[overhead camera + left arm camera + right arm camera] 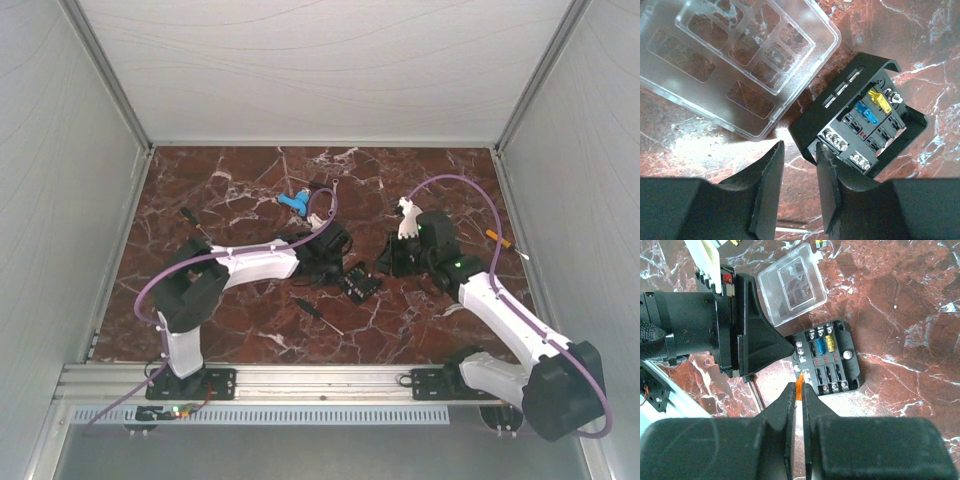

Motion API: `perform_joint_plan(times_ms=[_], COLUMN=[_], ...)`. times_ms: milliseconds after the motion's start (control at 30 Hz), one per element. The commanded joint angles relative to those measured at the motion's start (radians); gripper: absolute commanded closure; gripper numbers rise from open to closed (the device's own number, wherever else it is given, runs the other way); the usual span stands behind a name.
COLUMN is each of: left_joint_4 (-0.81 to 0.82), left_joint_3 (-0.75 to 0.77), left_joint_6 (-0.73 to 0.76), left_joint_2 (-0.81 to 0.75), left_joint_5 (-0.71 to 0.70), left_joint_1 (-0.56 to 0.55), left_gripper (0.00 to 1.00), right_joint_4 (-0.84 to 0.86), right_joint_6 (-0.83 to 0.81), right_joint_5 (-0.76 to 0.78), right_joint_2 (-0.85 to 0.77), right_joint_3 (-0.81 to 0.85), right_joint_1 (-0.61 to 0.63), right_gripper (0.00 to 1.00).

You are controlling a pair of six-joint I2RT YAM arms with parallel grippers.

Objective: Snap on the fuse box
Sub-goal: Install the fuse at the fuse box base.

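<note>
Left tool [799,151], jaws narrow, grips the fuse box on the tabletop [930,45], clear lid [740,60] lying beside. Right tool [800,391] pinches what seems an orange fuse [799,383] at the box's edge.

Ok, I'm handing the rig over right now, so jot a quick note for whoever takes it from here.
Left pincer: jaws slightly apart, gripping a corner of the fuse box.
Right pincer: shut on a small orange fuse, at the box's near edge.
Clear lid: off, lying on the table beside the box.
Done: blue fuse and yellow fuse seated.
Left: probably seat the orange fuse, then snap the lid on.
</note>
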Motion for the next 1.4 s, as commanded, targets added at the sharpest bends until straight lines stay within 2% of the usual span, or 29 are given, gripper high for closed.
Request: perform_joint_plan(times_ms=[0,267,467,700,800,967,1100,1367], left_joint_4=[-0.066,-0.116,-0.130,-0.123,-0.106,-0.071,-0.016,0.100], left_joint_3=[0.034,-0.008,-0.054,-0.073,-0.109,-0.182,-0.259,-0.394], left_joint_6=[0.053,0.182,0.250,0.188,0.125,0.080,0.052,0.016], left_joint_2=[0.010,-0.020,-0.064,-0.105,-0.154,-0.251,-0.321,-0.436], left_joint_5=[-0.084,-0.064,-0.069,-0.031,-0.006,0.077,0.178,0.324], left_joint_1=[-0.003,0.038,0.065,0.072,0.085,0.123,0.181,0.303], left_gripper=[0.70,0.83,0.83,0.75,0.69,0.66,0.63,0.49], right_joint_4=[-0.031,-0.122,-0.181,-0.168,-0.156,-0.167,-0.201,-0.259], right_joint_6=[-0.028,-0.078,-0.117,-0.063,-0.023,-0.003,-0.001,-0.008], right_joint_5=[-0.043,-0.079,-0.068,-0.046,-0.034,-0.004,0.033,0.105], right_joint_2=[0.006,0.059,0.138,0.217,0.254,0.352,0.434,0.544], right_joint_3=[0.039,0.088,0.138,0.180,0.196,0.259,0.327,0.421], right_joint_1=[-0.003,0.047,0.126,0.196,0.228,0.272,0.301,0.343], right_gripper=[1.00,1.00,1.00,1.00,1.00,1.00,1.00,1.00])
